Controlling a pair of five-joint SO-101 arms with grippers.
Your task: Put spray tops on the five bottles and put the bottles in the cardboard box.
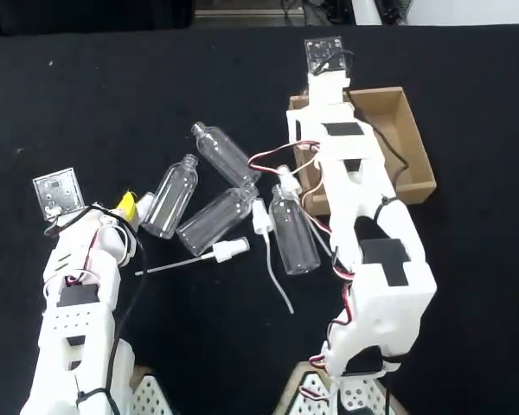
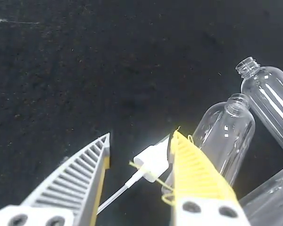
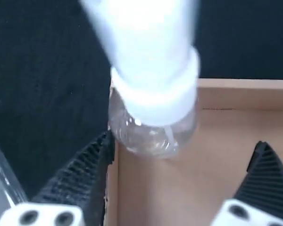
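I log a black desk carrying clear bottles lying flat, loose spray tops among them, cardboard box nearby.

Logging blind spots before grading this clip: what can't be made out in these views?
High view: the right arm covers most of the cardboard box, so its contents cannot be told.
Right wrist view: the spray top on the bottle is blurred by closeness; its seating is unclear.
Left wrist view: the left pincer straddles a loose spray head; a finger hides its tube end.
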